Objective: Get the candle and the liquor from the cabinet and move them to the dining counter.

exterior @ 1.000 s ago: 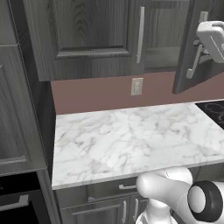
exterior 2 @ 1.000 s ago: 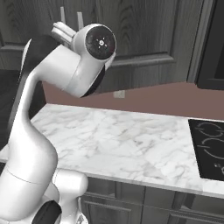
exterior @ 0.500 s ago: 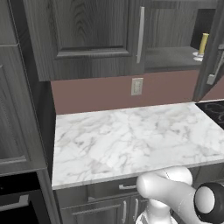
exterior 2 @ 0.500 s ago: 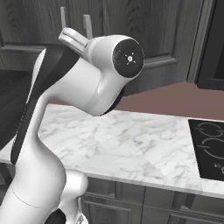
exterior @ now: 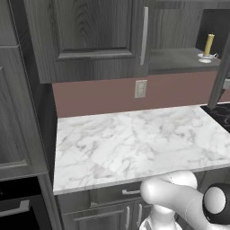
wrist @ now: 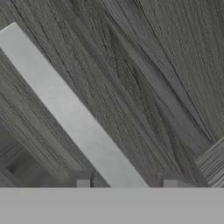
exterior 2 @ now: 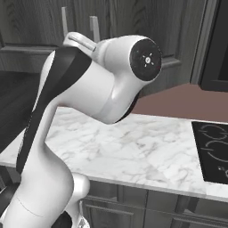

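Base parked, same framing as a second ago: the marble counter (exterior: 134,143), maroon backsplash (exterior: 99,96) and wall outlet (exterior: 140,88) sit where they did in the left base view.

Change 1: the cabinet (exterior: 90,36). A second ago the right-hand door stood only part open, with the hand on it in the upper right of the left base view, covering the shelf. Now the open door (exterior: 219,81) shows edge-on at the right border and the shelf behind it is in plain sight.

Change 2: the candle (exterior: 209,45). It was hidden a second ago and showed half a second ago. I now see it clearly, upright on its small silvery base (exterior: 206,57), on the open cabinet shelf near its right end. It is well above the marble counter and untouched.

Change 3: the arm (exterior 2: 111,84). In the right base view the elbow has swung right and toward the camera, and now looms much larger in front of the cabinet doors and their bar handles (exterior 2: 94,27). The cooktop (exterior 2: 213,151) at the right is unchanged.

Hand view: dark wood-grain door panel (wrist: 166,65) close up. The silver bar handle (wrist: 70,113) runs diagonally from upper left down to the gripper (wrist: 126,183). The bar passes between the two finger tips (wrist: 83,183) with a sliver of door visible on each side, so the jaws are parted a little and straddle the handle without clamping it.
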